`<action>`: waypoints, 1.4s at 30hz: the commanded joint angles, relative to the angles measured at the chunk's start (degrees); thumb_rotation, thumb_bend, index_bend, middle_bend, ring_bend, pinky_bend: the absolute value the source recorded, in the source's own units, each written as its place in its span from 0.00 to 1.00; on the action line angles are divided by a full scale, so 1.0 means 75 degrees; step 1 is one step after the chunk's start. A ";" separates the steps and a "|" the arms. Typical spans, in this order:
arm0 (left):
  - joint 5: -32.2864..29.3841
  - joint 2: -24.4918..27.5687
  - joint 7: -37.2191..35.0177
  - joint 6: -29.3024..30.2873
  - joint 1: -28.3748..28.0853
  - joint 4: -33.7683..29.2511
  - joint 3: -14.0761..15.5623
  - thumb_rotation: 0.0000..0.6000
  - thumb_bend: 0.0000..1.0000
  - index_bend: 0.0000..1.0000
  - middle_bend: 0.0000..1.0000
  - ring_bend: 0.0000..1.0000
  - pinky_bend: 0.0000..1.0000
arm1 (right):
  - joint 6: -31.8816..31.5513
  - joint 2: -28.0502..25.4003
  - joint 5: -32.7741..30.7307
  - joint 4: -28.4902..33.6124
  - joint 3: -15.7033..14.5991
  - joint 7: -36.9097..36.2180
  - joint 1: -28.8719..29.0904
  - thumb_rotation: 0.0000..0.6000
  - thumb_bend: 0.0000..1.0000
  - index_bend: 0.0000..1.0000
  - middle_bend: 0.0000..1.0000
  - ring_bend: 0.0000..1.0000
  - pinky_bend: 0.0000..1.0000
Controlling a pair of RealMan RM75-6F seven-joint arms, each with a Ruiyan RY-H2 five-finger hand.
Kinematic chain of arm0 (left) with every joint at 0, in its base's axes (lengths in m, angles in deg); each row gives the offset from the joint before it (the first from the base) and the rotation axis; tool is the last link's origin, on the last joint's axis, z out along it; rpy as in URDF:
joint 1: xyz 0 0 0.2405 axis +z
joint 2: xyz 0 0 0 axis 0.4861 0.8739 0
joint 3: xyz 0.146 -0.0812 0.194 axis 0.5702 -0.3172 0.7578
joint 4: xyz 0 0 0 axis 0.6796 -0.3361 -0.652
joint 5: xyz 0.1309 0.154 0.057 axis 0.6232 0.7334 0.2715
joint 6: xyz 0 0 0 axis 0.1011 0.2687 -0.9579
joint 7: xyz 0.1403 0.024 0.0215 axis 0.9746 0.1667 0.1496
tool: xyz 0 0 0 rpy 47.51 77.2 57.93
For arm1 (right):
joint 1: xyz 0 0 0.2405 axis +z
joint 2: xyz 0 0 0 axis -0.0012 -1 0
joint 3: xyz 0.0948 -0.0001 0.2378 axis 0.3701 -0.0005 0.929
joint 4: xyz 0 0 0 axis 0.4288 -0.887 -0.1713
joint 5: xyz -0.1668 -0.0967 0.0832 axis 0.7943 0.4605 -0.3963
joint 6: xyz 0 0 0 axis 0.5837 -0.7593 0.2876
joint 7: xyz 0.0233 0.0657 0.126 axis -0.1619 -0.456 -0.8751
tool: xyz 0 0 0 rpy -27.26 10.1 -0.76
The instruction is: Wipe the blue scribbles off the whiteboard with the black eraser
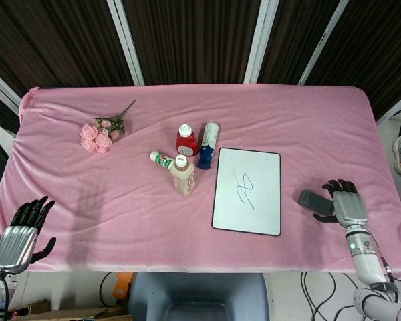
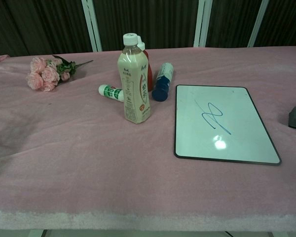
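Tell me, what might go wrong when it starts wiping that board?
The right robot hand is by the black eraser, but I can't tell if it grips it; a loose hold could drop it. The whiteboard lies unheld on soft pink cloth, so wiping may slide it toward the upright bottle, which might topple.

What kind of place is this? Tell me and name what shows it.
Probably an indoor robot test or demo setup: a table under a pink cloth, dark slatted wall panels with white posts behind it, and staged props such as a small black-framed whiteboard and a pink artificial rose bunch.
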 commanded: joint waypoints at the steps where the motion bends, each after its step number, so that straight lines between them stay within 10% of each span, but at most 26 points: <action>1: 0.0006 0.0000 -0.0004 -0.0002 -0.0003 0.0005 0.0006 1.00 0.36 0.00 0.00 0.00 0.09 | 0.0037 0.0025 -0.0045 -0.0025 0.0010 0.0005 0.0028 1.00 0.28 0.39 0.28 0.15 0.23; 26: 0.0075 0.0022 -0.0054 0.0065 0.0017 0.0008 0.0058 1.00 0.36 0.00 0.00 0.00 0.09 | 0.0191 0.0634 -0.0473 -0.0495 0.0105 0.0493 0.0380 1.00 0.29 0.64 0.46 0.42 0.50; 42: 0.0174 0.0017 -0.0162 0.0201 0.0055 0.0035 0.0071 1.00 0.36 0.00 0.00 0.00 0.09 | -0.0269 0.0935 -0.0582 -0.0912 0.0255 0.0901 0.0451 1.00 0.40 0.98 0.75 0.73 0.86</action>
